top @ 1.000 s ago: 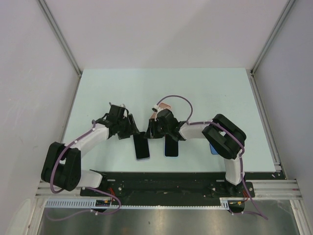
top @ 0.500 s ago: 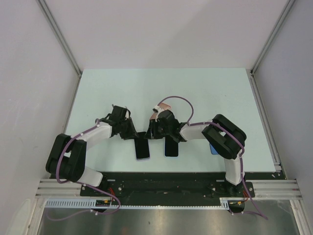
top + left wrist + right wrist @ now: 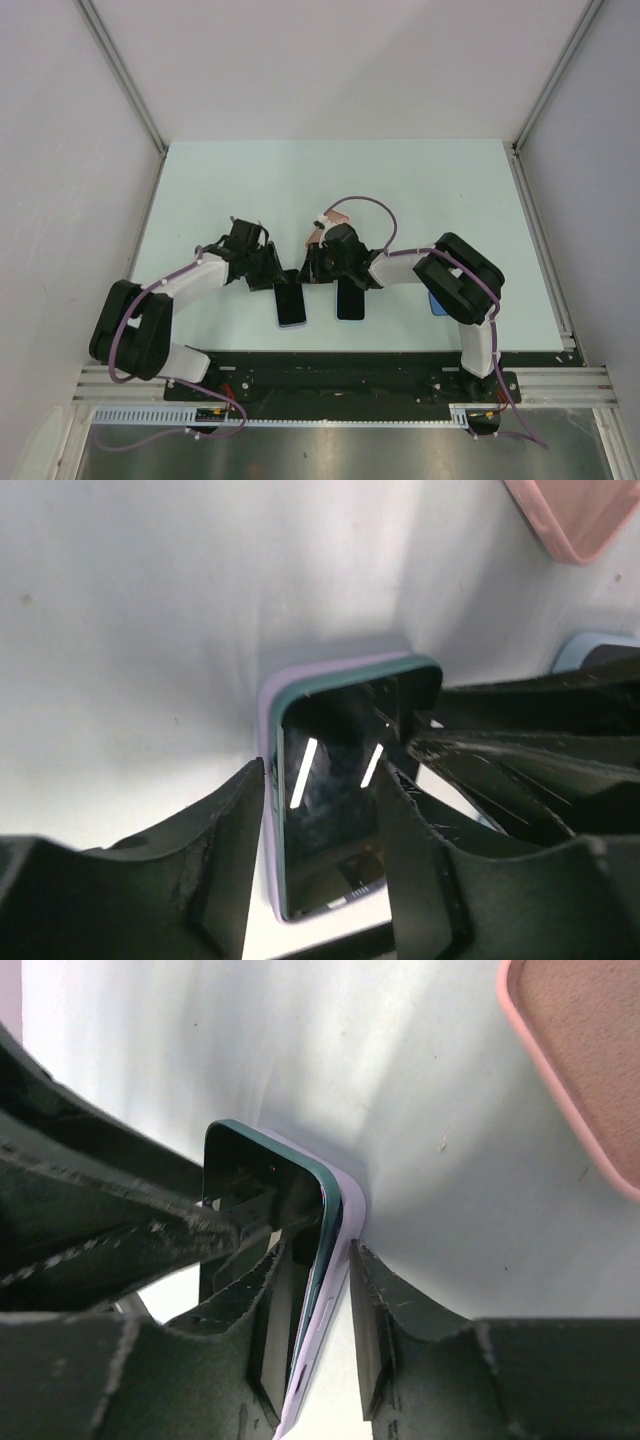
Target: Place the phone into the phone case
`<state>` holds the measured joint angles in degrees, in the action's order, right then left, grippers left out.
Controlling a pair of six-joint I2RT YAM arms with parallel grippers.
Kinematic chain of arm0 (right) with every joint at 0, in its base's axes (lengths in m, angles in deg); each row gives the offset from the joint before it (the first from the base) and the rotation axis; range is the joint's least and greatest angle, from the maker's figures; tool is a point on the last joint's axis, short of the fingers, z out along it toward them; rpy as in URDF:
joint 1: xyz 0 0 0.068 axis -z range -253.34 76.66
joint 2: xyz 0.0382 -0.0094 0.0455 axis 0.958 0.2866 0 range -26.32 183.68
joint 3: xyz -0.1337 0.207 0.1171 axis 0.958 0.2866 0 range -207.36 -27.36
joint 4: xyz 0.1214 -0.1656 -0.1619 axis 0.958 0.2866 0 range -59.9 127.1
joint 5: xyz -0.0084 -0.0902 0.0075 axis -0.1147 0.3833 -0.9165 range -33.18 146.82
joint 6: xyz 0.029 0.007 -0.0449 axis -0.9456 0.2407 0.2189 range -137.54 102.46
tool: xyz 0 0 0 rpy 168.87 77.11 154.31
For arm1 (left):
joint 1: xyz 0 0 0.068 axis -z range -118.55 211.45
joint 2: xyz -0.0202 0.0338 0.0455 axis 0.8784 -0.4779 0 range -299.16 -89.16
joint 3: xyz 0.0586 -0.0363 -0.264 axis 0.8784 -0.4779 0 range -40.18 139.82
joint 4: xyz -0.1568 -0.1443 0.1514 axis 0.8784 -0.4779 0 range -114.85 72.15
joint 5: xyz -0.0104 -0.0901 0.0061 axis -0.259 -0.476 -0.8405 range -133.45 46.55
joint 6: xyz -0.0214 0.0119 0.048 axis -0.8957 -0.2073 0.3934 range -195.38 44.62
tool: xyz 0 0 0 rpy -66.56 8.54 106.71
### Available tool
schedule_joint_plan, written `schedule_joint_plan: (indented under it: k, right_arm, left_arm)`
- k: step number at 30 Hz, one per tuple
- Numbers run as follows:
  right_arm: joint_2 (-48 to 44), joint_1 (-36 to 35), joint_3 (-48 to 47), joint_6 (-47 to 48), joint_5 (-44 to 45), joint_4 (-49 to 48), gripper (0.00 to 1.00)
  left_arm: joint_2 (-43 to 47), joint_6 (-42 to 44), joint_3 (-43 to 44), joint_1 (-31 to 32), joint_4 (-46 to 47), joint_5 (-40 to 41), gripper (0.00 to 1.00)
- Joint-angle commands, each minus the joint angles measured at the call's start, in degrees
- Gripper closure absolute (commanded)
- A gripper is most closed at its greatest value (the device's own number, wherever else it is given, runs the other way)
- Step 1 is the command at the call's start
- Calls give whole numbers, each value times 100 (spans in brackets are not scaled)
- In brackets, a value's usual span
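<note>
Two sets of jaws meet over the phone, which sits tilted in its lilac case near the middle of the pale mint counter. The left gripper and right gripper straddle it; I cannot tell whether either is clenched. White walls and aluminium rails enclose the counter.

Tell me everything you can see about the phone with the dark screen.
The phone is a slab with a glossy black screen reflecting two light strips and a dark green rim. It lies face up in a lilac case, one long edge raised, not fully seated. The left end effector and right end effector straddle it; whether they grip is unclear.
</note>
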<state>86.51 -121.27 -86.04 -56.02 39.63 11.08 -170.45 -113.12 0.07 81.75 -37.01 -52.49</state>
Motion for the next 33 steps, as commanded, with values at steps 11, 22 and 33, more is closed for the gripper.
schedule_joint_plan:
  k: [11,22,33]
  right_arm:
    - [-1079,-331,514,157,250,857,44]
    - [-1159,-525,963,25,409,251,43]
    - [-650,-622,919,-406,884,-189,42]
  left_arm:
    - [1626,-217,-464,150,-651,-45,42]
    - [1099,-243,-782,150,-80,-28,49]
    - [308,-269,-1115,80,377,-825,68]
